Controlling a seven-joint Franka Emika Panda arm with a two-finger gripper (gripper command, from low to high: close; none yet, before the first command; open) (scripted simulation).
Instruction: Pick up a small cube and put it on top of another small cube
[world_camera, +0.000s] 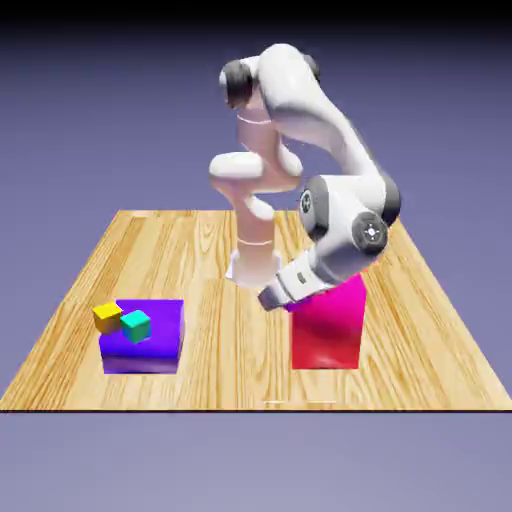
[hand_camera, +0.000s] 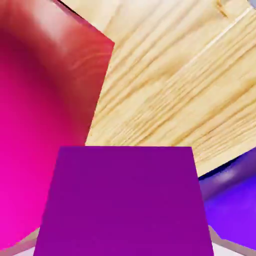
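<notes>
In the hand view the small cube (hand_camera: 124, 200), glossy purple-magenta, fills the bottom middle, with grey fingertips (hand_camera: 226, 244) showing at its lower corners. My gripper (world_camera: 278, 297) is shut on it. In the exterior view the gripper hangs tilted at the upper left corner of the tall magenta-pink block (world_camera: 328, 328), a little above the table, and the hand hides most of the held cube there. The other small cubes, the yellow one and the teal one, show in the exterior view.
A big violet block (world_camera: 142, 338) lies at the exterior view's left with a tiny yellow cube (world_camera: 107, 317) and a tiny teal cube (world_camera: 136, 325) on top. The hand view shows the tall block (hand_camera: 40, 125), table wood (hand_camera: 175, 90) and a violet corner (hand_camera: 235, 200).
</notes>
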